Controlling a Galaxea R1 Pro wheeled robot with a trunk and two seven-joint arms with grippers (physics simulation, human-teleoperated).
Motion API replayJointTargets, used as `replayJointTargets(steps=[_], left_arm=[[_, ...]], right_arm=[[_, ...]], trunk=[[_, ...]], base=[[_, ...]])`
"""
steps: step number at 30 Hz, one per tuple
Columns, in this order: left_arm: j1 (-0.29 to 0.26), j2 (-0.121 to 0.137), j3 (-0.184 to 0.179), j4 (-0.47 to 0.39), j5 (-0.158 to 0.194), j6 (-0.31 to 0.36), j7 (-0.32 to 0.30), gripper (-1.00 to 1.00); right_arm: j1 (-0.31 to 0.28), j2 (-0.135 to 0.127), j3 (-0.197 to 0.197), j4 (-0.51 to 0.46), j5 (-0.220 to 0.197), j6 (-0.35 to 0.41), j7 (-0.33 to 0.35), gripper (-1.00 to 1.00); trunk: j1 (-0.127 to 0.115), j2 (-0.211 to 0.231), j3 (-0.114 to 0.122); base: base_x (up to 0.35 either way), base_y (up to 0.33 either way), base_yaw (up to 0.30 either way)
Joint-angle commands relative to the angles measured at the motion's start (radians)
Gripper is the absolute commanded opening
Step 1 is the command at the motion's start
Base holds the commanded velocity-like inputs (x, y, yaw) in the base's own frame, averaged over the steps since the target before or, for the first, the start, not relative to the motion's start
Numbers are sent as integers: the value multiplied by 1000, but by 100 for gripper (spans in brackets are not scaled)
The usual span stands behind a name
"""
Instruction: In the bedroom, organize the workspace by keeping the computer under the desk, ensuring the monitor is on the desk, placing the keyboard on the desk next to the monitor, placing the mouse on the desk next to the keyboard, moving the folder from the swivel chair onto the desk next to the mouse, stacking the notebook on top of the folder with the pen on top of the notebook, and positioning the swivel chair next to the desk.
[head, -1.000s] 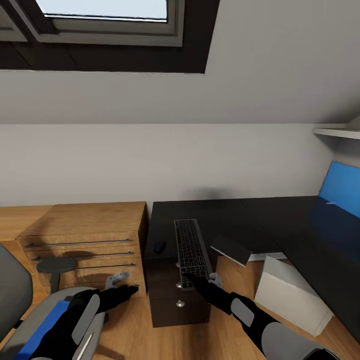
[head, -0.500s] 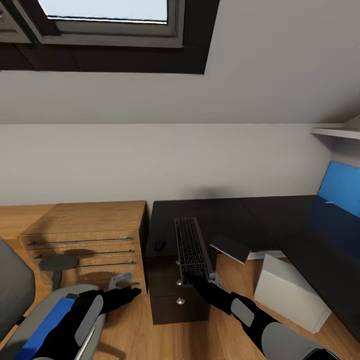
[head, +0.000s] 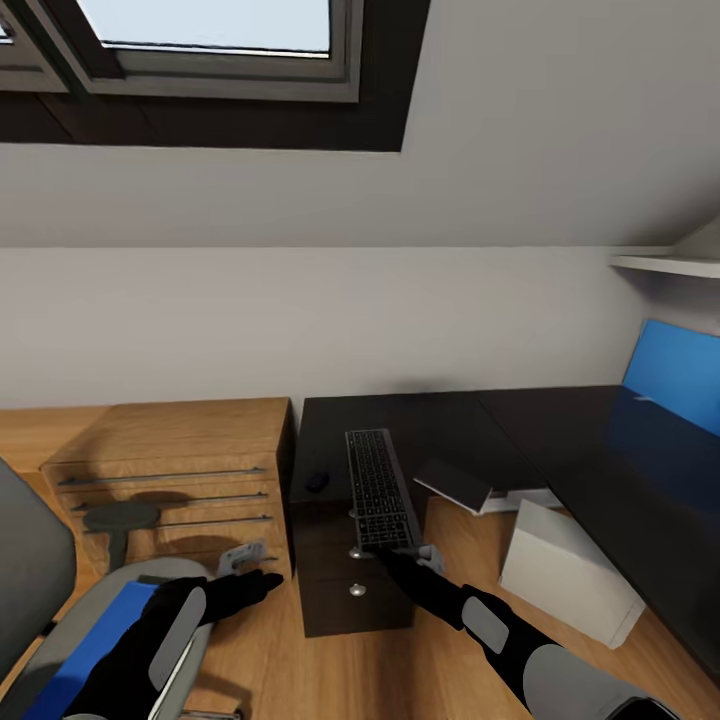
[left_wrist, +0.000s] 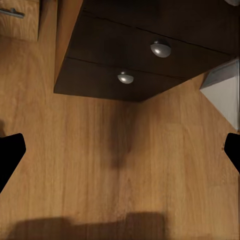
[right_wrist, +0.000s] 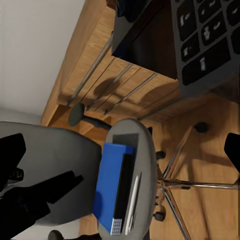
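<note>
The keyboard (head: 378, 487) lies lengthwise on the dark desk (head: 440, 425), its near end overhanging the front edge above the drawer unit (head: 345, 585). The right gripper (head: 418, 556) is at that overhanging end; whether it grips cannot be told. The mouse (head: 317, 481) sits near the desk's left edge, just beside the keyboard. The left gripper (head: 262, 578) hangs above the wooden floor (left_wrist: 100, 165), fingers spread wide, holding nothing. On the swivel chair (right_wrist: 130, 175) seat lie the blue folder (right_wrist: 111, 182) and a white pen (right_wrist: 132, 202).
</note>
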Motion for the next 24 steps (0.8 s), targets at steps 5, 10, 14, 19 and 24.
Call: replayJointTargets(steps=[5,10,14,19,24], left_arm=[[0,2,0,-29,2,7,-3,100],[0,3,1,-33,2,6,-1,100],[0,3,1,-33,1,5,0,100],[0,2,1,-32,-1,4,3,100],[0,1,1,-32,-1,2,4,100]], right_arm=[[-1,0,4,1,-11,1,2,100],[-1,0,4,1,-10,-5,1,100],[-1,-1,4,1,-10,-17,0,100],[-1,-3,2,0,-11,-34,0,100],[-1,-7,2,0,-11,-46,-5,100]], trunk=[[0,-1,-1],[8,-15,-7],[23,-43,-20],[42,-78,-36],[61,-113,-51]], base=[[0,0,-73],[0,0,-11],[0,0,0],[0,0,0],[0,0,0]])
